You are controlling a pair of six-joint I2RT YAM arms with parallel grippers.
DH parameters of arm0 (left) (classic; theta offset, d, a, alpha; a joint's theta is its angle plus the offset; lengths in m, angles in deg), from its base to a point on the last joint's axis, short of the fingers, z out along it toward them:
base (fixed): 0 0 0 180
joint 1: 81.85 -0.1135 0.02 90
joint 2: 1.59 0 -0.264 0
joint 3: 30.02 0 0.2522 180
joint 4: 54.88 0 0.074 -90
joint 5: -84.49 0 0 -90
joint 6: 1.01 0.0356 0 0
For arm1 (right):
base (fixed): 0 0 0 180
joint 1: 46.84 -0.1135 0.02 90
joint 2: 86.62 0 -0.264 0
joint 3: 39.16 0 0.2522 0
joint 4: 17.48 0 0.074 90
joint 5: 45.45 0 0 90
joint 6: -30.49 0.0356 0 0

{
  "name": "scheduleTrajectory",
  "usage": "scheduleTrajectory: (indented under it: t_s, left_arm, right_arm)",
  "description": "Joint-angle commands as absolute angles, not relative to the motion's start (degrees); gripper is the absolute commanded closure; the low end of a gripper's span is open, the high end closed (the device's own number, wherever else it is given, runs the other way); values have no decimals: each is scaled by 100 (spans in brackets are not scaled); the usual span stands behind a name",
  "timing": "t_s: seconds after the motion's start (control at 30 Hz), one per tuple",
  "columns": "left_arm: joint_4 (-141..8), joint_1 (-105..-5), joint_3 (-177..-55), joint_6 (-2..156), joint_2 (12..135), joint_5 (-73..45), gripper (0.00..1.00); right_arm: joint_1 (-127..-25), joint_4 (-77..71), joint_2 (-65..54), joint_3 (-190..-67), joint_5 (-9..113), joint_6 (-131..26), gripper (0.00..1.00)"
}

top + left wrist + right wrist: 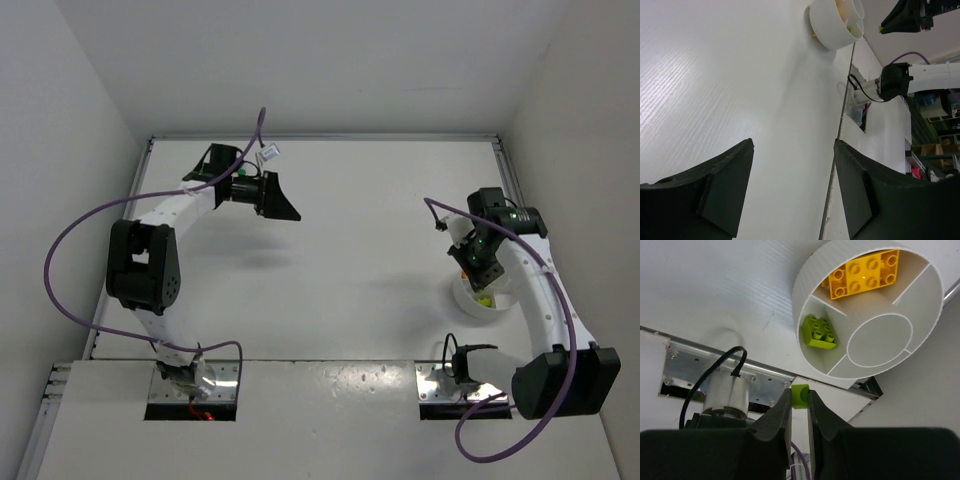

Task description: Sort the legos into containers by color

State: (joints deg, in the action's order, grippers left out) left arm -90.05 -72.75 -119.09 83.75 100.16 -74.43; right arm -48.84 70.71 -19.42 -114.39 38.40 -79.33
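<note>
You have the white table [350,250] under both arms. The round white dish [801,295] sits just past your right pincer's [799,398] tips, up and to the right in the wrist view. It has a ribbed outer wall and thin partitions around a circular middle section. Your left pincer [792,145] hangs well apart from the dish with its jaws spread wide and nothing between them. A flat yellow-orange brick [865,272], studs up, lies in the dish's section farthest from your right fingertips. A squat lime brick [819,331] lies in the neighbouring section, nearer them. Your right pincer is clamped on a small lime piece [800,392], only its top showing between the tips.
</note>
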Motion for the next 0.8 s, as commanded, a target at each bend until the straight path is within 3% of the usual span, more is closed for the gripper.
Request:
scheduleTrajectory:
  t_s: [0.0,0.77]
  left_arm:
    - [-8842,-7333,-11840,8678,9825,-7468,29]
    - [-8587,-7658,-11463,8626,9693,-7661,30]
  right_arm:
    - [-4807,6747,-2070,-11409,3542,-7982,98]
    - [-4649,6202,-1622,-10943,3119,-8087,93]
